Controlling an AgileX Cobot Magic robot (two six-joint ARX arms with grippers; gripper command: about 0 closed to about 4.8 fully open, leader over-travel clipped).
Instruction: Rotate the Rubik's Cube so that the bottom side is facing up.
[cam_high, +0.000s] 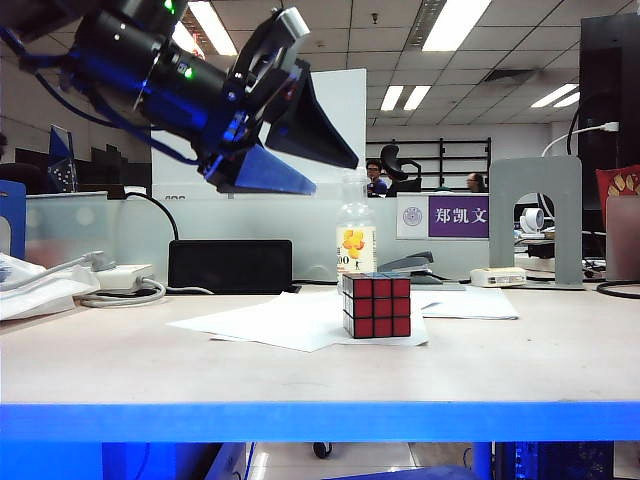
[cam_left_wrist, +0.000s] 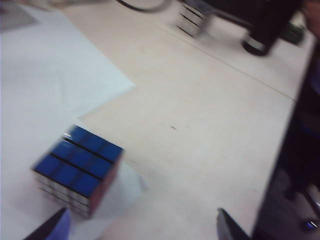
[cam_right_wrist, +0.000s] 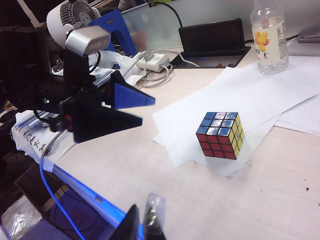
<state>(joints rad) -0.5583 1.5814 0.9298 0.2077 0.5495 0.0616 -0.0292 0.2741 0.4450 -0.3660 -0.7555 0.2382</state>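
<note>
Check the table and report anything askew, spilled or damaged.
Nothing stands out. The black-edged Rubik's Cube, blue face up, sits square on loose white paper sheets. The clear plastic bottle stands upright. The open left gripper hangs above; the right gripper is apart.

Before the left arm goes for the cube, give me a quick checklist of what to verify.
1. Rubik's Cube sits flat on the paper: ok.
2. Blue face up, red toward the exterior camera: ok.
3. Left tool open, holding nothing: ok.
4. Left tool raised, off to the cube's side, not yet aligned: not ok.
5. Bottle behind the cube, apart from it: ok.
6. Right tool open or shut: shut.
</note>
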